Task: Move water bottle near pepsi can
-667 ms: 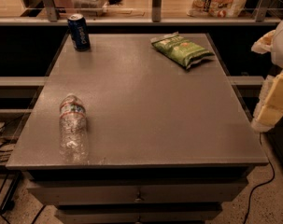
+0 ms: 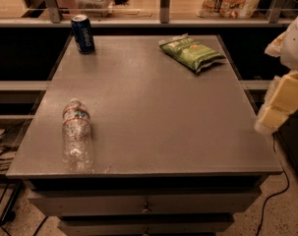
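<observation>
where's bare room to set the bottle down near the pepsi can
The widest bare patch is the table middle, bordered by the pepsi can at back left, the green chip bag at back right and the lying water bottle at front left. Just right of the can is free. Nothing is crowded. The gripper hangs by the right edge.

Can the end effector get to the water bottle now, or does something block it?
Probably yes. The end effector hangs by the right edge of the table; the water bottle lies on its side at front left. Nothing stands between them: the chip bag and pepsi can sit at the back.
</observation>
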`<state>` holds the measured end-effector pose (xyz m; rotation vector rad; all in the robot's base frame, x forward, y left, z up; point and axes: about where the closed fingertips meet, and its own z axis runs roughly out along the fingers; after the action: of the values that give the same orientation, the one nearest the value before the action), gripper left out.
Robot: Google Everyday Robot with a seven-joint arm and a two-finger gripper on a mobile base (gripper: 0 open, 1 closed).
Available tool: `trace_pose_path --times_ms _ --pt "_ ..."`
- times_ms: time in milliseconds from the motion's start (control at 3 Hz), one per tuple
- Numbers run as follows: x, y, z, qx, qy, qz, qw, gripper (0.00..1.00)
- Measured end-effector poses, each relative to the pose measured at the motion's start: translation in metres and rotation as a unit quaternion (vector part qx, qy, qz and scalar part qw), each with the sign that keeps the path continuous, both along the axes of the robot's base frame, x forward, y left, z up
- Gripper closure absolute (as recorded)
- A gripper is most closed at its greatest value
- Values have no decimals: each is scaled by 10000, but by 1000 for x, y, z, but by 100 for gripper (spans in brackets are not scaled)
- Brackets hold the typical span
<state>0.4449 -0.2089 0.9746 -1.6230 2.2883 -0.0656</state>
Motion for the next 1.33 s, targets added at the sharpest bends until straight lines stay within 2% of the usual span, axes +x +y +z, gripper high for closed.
trace_pose_path --times_ms 333,667,1000,1333 --pt "17 30 -5 487 95 -590 9970 0" --pt "30 65 0 925 54 -1086 9898 0" --pt "30 64 0 932 63 -1118 9893 0" --pt "29 87 -3 1085 201 -1049 9883 0"
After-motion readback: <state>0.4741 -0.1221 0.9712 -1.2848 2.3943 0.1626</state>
